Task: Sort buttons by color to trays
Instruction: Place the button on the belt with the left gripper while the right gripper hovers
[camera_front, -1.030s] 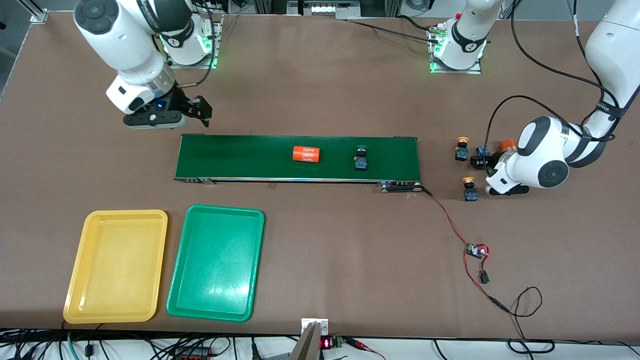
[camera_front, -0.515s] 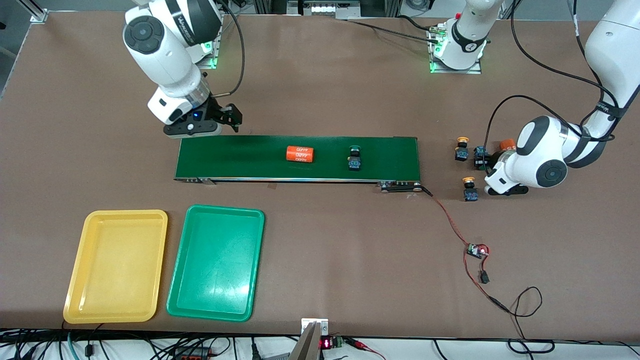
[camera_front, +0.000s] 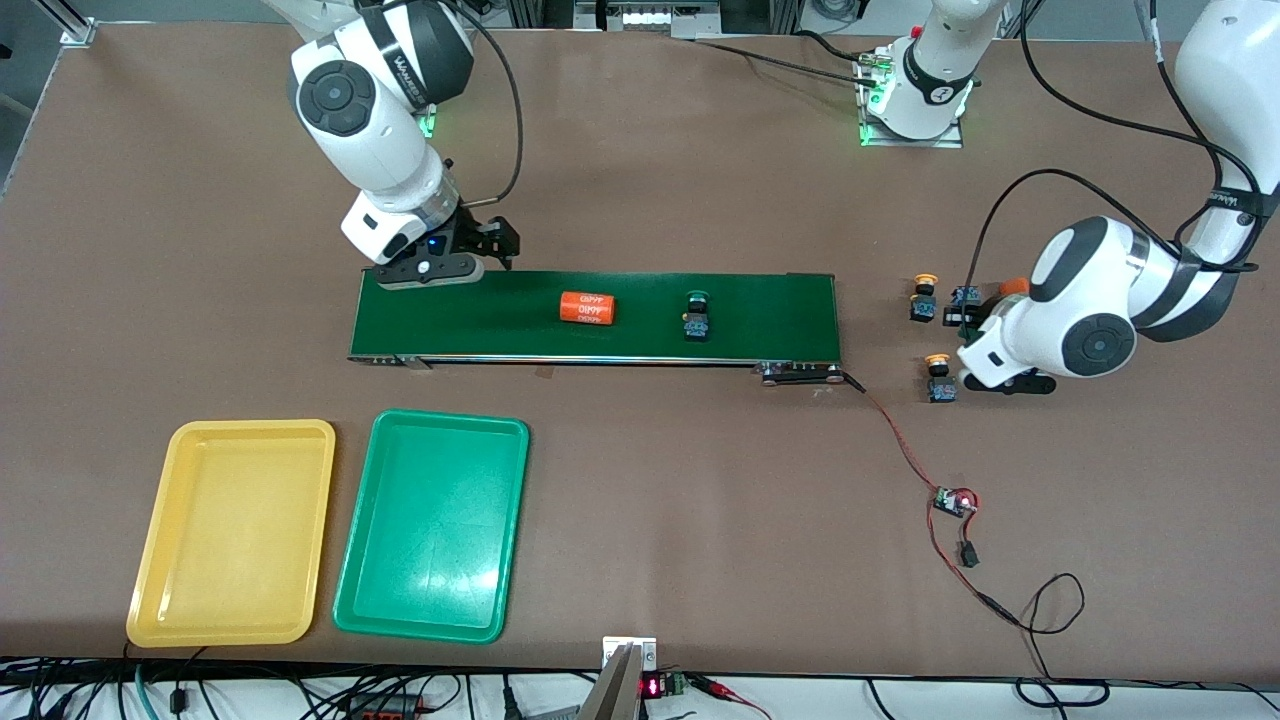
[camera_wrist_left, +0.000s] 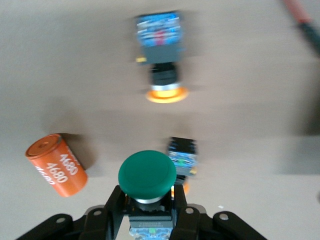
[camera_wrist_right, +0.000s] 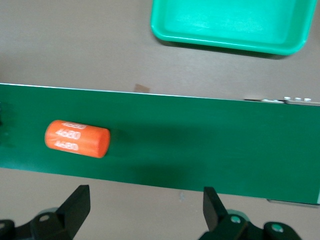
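Note:
My left gripper (camera_wrist_left: 147, 196) is shut on a green-capped button (camera_wrist_left: 147, 174), over the table past the conveyor belt's end at the left arm's end; in the front view its wrist hides the fingers. Two yellow-capped buttons (camera_front: 924, 297) (camera_front: 938, 377) lie on the table beside it, the same two seen from the left wrist (camera_wrist_left: 162, 60) (camera_wrist_left: 182, 159). Another green-capped button (camera_front: 696, 318) rides on the belt. My right gripper (camera_front: 480, 250) hangs open and empty (camera_wrist_right: 146, 195) over the belt's edge at the right arm's end. The yellow tray (camera_front: 232, 530) and green tray (camera_front: 432, 525) lie empty, nearer the front camera.
An orange cylinder (camera_front: 586, 308) with white print lies on the dark-green conveyor belt (camera_front: 780, 300). Another orange cylinder (camera_wrist_left: 56, 165) lies on the table by my left gripper. A red-and-black cable with a small circuit board (camera_front: 955, 500) runs from the belt's end.
My right arm swung in to the belt's end. The left gripper shut on the green-capped button. The orange cylinder and the belt's button drifted toward the right arm's end.

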